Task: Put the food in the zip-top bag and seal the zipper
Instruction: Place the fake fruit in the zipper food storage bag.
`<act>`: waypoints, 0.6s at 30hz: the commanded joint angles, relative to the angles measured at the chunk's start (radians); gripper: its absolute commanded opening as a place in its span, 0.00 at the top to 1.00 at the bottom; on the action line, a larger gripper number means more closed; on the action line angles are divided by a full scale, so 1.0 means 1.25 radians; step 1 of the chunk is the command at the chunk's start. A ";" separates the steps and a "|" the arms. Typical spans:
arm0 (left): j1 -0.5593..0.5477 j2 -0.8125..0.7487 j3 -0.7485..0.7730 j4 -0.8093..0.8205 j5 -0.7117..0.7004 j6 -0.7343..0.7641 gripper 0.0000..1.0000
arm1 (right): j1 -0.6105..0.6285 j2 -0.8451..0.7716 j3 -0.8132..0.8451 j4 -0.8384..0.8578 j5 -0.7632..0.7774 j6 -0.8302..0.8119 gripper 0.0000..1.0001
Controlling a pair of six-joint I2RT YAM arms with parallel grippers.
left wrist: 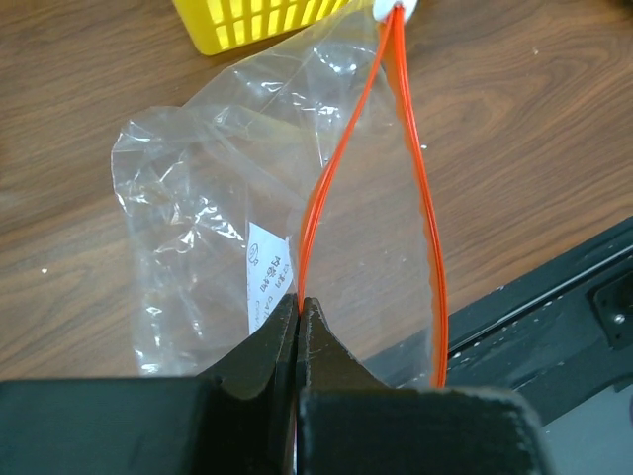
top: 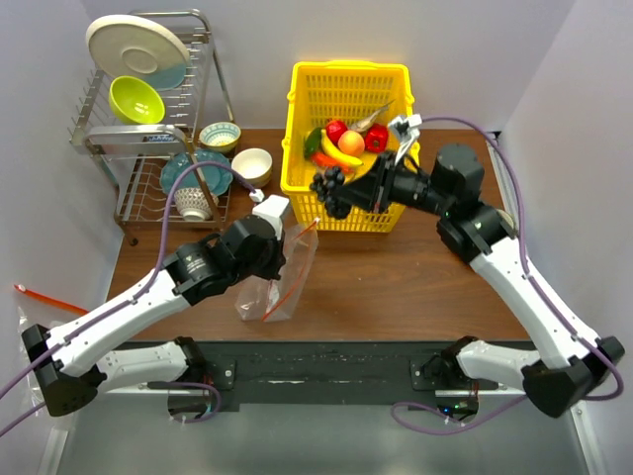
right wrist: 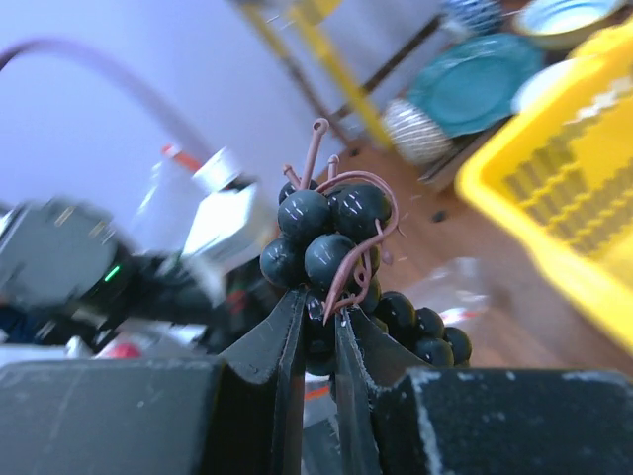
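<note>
The zip-top bag (top: 279, 277) lies crinkled on the table, its mouth held up by my left gripper (top: 281, 230). In the left wrist view the gripper (left wrist: 299, 302) is shut on one side of the red-orange zipper (left wrist: 336, 168), and the bag (left wrist: 208, 228) gapes open beyond it. My right gripper (top: 348, 191) is shut on the dark grapes (top: 329, 188), held in the air at the yellow basket's front left corner, just right of the bag mouth. The grapes (right wrist: 326, 233) sit between the right gripper (right wrist: 318, 302) fingers. More food, a peach (top: 350, 142), banana (top: 338, 150) and red pepper (top: 376, 138), stays in the basket.
The yellow basket (top: 300, 119) stands at the back centre. A dish rack (top: 138, 119) with plates and bowls fills the back left, with a cream bowl (top: 252, 163) beside it. Another clear bag with an orange strip (top: 45, 297) lies off the table's left edge.
</note>
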 commanded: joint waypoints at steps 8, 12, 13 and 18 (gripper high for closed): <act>0.003 0.046 0.061 0.067 0.078 -0.062 1.00 | 0.115 -0.122 -0.202 0.198 -0.057 0.131 1.00; 0.005 0.032 0.055 0.094 0.103 -0.082 1.00 | 0.115 -0.144 -0.266 0.289 -0.046 0.164 1.00; 0.003 0.025 0.051 0.099 0.113 -0.089 1.00 | 0.116 -0.147 -0.279 0.305 -0.043 0.176 1.00; 0.005 0.006 0.033 0.124 0.127 -0.102 1.00 | 0.116 -0.153 -0.362 0.402 -0.030 0.218 1.00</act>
